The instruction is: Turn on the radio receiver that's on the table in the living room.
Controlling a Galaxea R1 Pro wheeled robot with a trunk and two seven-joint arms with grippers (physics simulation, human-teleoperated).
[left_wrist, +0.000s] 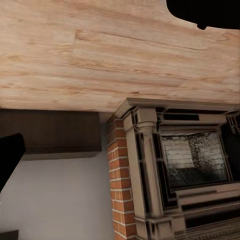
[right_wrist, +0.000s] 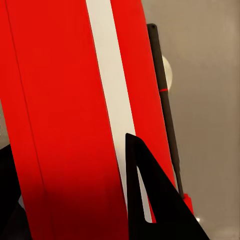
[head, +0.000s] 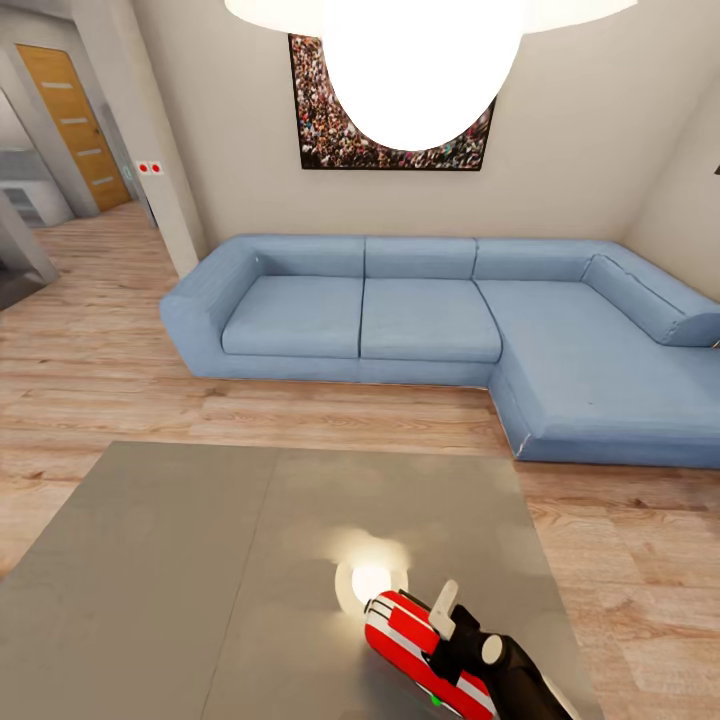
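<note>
One gripper [head: 452,625] holds the radio receiver [head: 405,630].

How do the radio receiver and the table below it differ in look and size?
The radio receiver is bright red with white stripes; the table is plain glossy grey. The receiver is small and rounded, held above the table's right front part; the table is broad, flat and square-edged, far larger. Both are glossy.
</note>
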